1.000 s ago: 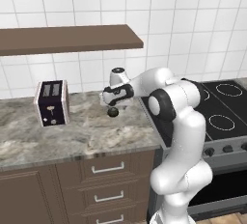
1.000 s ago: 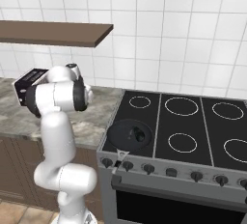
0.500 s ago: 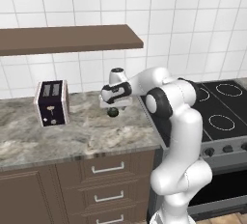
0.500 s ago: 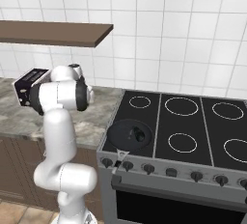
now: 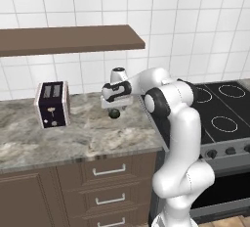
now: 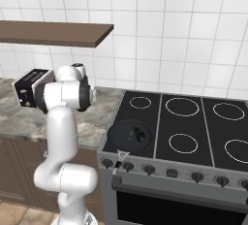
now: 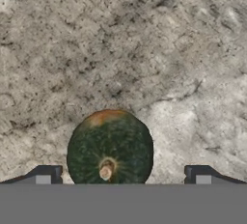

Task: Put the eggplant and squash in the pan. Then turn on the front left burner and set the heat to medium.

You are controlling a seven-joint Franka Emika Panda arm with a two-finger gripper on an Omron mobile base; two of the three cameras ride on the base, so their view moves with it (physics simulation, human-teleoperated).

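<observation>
While the gripper (image 7: pixel 123 175) is held wide apart, the round, ribbed green squash (image 7: pixel 110 148) is seen between its tips on the speckled stone counter (image 5: pixel 88 138). An eggplant (image 6: pixel 138 134) is seen inside the round dark pan (image 6: pixel 127 136) on the smooth black stove (image 6: pixel 193 122).

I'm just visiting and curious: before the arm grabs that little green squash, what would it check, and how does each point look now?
1. Gripper open: ok, fingertips stand wide apart.
2. Squash between the fingertips: ok, roughly centred.
3. Squash resting on the marble counter, nothing crowding it: ok.
4. Fingers low enough to close on it: cannot tell.
5. Pan on the stove has room: ok, one dark vegetable inside.
6. Toaster clear of the arm: ok.
</observation>
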